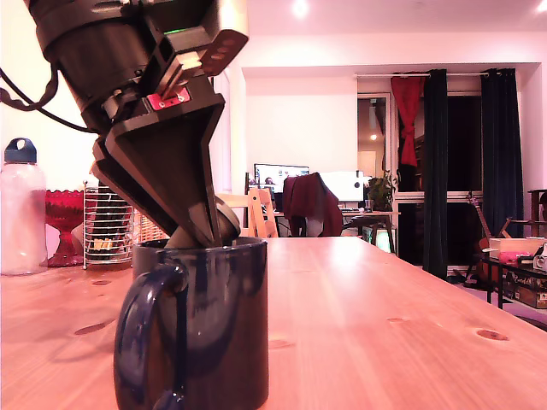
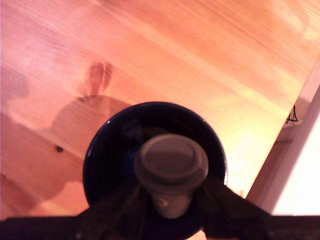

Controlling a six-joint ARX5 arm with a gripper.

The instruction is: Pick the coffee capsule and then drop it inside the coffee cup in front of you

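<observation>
Claw (image 1: 205, 229) position: tips lowered to the mouth of the coffee cup (image 1: 201, 329), which stands on the wooden worktop (image 1: 385, 316) at the near edge of the exterior view, handle turned toward the exterior view's left. The arm descends at a tilt from the upper left of that view.

Claw (image 2: 170, 197) state: clenched on the coffee capsule (image 2: 171, 167). In the wrist view the two dark fingers (image 2: 117, 205) close in on either side of the capsule body just below its wide flat rim. The capsule looks brownish-grey under the warm light, and a pale mark shows on its side.

Capsule location: held directly above the dark interior of the coffee cup (image 2: 155, 165), roughly centred within the round rim, rim end facing the wrist camera. In the exterior view the rounded capsule (image 1: 224, 224) shows just above the cup lip between the claw tips. Whether its lower end is already below the lip cannot be determined.

Background items at the exterior view's left, well apart from the cup: clear bottle (image 1: 21, 213) with dark cap, red glass bowl (image 1: 67, 218), wire basket (image 1: 109, 226).
</observation>
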